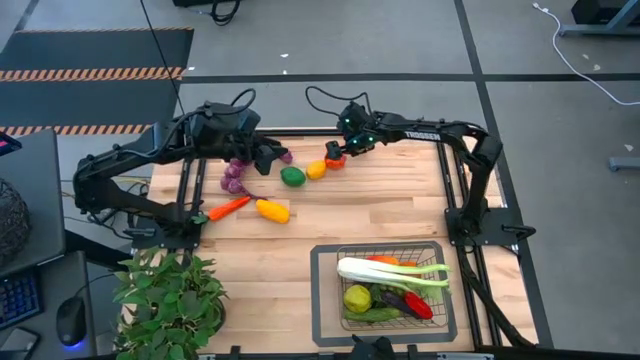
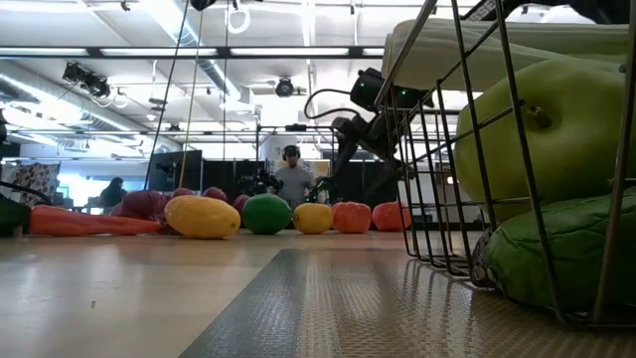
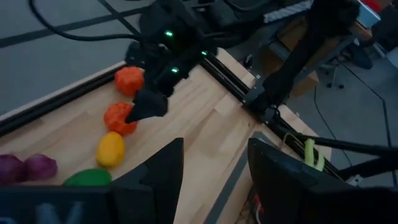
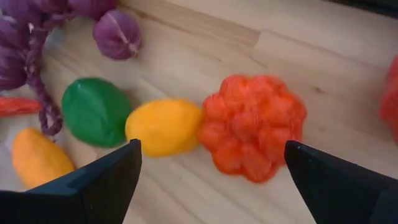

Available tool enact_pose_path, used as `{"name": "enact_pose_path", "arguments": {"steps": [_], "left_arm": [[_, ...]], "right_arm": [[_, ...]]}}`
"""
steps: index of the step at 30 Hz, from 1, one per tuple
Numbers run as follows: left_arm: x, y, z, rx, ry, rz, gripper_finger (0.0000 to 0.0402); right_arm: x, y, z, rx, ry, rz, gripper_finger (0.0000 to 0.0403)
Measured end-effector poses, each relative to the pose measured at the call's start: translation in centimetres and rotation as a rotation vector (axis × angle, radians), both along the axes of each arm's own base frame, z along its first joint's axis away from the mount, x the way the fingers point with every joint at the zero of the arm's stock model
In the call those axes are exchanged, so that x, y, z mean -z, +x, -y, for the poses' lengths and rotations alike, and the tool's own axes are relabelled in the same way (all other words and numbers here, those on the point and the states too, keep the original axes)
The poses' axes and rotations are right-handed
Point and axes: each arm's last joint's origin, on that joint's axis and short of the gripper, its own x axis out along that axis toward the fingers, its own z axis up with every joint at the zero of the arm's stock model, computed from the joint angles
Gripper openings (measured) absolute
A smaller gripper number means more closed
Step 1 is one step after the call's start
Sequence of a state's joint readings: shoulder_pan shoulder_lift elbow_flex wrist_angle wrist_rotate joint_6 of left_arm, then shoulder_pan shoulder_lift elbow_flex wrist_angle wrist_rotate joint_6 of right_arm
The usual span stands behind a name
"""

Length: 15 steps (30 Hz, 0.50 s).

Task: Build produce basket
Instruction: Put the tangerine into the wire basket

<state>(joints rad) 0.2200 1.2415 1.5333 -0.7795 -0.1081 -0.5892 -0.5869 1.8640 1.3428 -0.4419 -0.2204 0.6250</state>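
Observation:
The wire basket [image 1: 322,300] stands near the table's near right corner and holds a leek [image 1: 390,272], a green fruit, an eggplant and a red pepper. A row of produce lies near the far edge: a braid of purple onions [image 1: 235,176], a green lime [image 1: 292,177], a yellow lemon [image 1: 316,169] and an orange tomato [image 1: 335,161]. A carrot [image 1: 228,208] and a yellow piece [image 1: 272,210] lie nearer. My right gripper [image 4: 211,174] hovers open over the orange tomato [image 4: 255,127], its fingers standing on either side of it. My left gripper [image 3: 214,171] is open above the onions.
A potted plant [image 1: 170,300] stands at the near left corner. A second reddish tomato [image 3: 129,79] lies by the far rail. Bare wood stretches across the table's middle [image 1: 360,215]. In the low view a person [image 2: 291,179] stands in the room behind the table.

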Motion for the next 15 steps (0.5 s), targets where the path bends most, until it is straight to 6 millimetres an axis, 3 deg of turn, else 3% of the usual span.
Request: {"name": "enact_pose_path", "arguments": {"steps": [8,15], "left_arm": [[0.0,0.0,0.1,-0.011,-0.040,0.009,0.0185],[-0.1,0.0,0.7,0.011,-0.050,0.017,0.0185]], "right_arm": [[1.7,0.4,0.4,0.030,0.001,-0.048,0.0399],[1.9,0.3,0.6,0.072,-0.051,-0.089,0.0398]]}}
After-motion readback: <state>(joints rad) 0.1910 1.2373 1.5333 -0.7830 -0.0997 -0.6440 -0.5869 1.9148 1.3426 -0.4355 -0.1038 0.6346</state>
